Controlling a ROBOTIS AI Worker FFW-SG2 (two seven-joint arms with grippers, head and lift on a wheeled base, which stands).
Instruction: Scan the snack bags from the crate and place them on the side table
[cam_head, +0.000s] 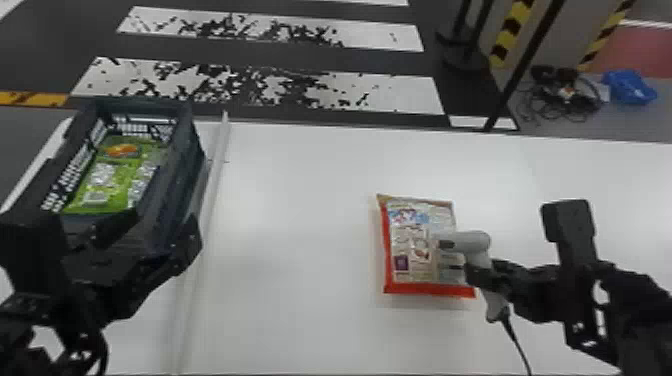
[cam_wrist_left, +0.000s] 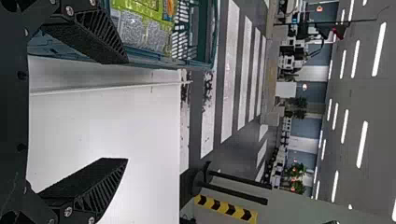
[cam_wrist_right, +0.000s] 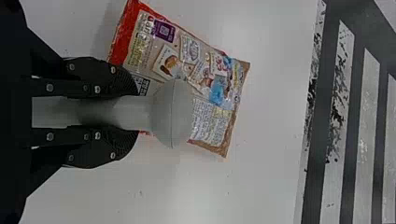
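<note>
Condition at inspection: one red-edged snack bag (cam_head: 407, 250) lies flat on the white table (cam_head: 300, 250), well apart from the crate (cam_head: 185, 172), which holds green snack bags (cam_head: 112, 182). The right gripper (cam_wrist_right: 133, 113) is clamped on the handheld scanner (cam_wrist_right: 173, 114), whose head is above the bag. The step in hand appears to be the scan; no confirmation of a read is seen. Principal risk: a missed read, should the scanner face a part of the print without the code, or should glossy film throw back its light. Lowering the scanner too far could press or shift the bag, the gap between them being hard to judge. The cable (cam_head: 517, 342) trails from the handle and could drag on the table or catch the arm if the wrist turns. The left gripper (cam_wrist_left: 126, 111) is empty, its fingers wide apart, with one finger across the view of the crate's side and the other over the table. Brought down from there, it could strike the rim or close on the wall instead of a bag. Slack film may also fold or slip if gripped only by an edge.
</note>
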